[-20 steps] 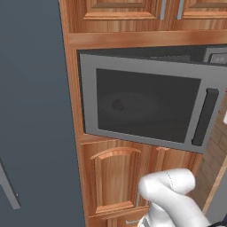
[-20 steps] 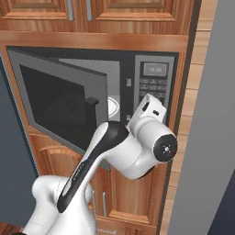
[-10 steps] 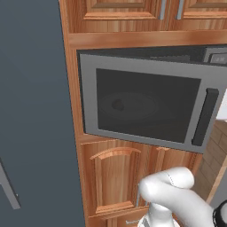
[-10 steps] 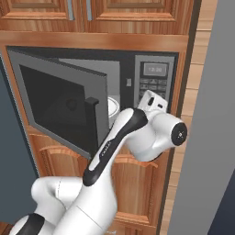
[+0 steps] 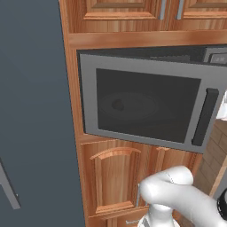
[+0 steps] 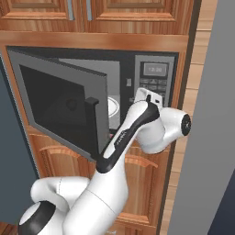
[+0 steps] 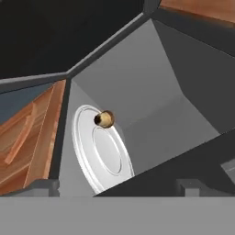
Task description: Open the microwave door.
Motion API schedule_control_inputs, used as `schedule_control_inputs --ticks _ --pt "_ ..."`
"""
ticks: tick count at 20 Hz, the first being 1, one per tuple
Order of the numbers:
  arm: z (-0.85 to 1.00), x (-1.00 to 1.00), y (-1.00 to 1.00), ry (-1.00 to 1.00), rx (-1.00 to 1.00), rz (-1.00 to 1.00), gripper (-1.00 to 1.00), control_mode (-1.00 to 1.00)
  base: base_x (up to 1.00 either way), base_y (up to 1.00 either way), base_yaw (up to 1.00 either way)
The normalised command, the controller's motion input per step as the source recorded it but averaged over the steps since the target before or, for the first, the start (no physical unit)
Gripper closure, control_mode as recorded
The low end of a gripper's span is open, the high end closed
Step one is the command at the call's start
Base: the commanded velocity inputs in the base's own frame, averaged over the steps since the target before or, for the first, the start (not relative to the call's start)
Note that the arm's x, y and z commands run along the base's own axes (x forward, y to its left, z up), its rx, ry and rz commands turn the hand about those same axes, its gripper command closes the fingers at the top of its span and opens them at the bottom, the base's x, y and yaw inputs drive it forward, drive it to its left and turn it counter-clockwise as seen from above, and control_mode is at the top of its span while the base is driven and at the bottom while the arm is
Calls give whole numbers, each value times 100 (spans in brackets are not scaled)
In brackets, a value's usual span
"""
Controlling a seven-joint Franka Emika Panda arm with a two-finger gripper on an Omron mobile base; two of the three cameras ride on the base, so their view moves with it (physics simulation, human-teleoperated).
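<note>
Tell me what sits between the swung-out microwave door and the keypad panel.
In the right base view, between the microwave door and the keypad panel lies the open grey cavity with a white turntable plate inside.

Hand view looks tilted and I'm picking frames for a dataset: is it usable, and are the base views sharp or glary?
Hand view: rolled, yet the white round turntable plate and small tan object read sharply. Left base view: the grey-framed microwave door has dark glass, no glare. Right base view: crisp, evenly lit, no hard shadows.
</note>
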Motion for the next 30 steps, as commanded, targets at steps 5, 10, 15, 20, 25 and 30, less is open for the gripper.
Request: schedule_control_inputs --ticks 5,10,15,20,25,30 --pt "0 -29 63 -13 -11 23 -100 -100 0 0 0" --pt "0 -93 72 -19 -15 24 -100 -100 0 0 0" --pt "1 -100 72 -19 -13 25 -100 -100 0 0 0" --pt "7 -86 99 -9 -13 30 -100 -100 0 0 0" --pt "0 -80 100 -8 -10 36 -100 -100 0 0 0" --pt "0 -79 100 -10 -7 37 -100 -100 0 0 0"
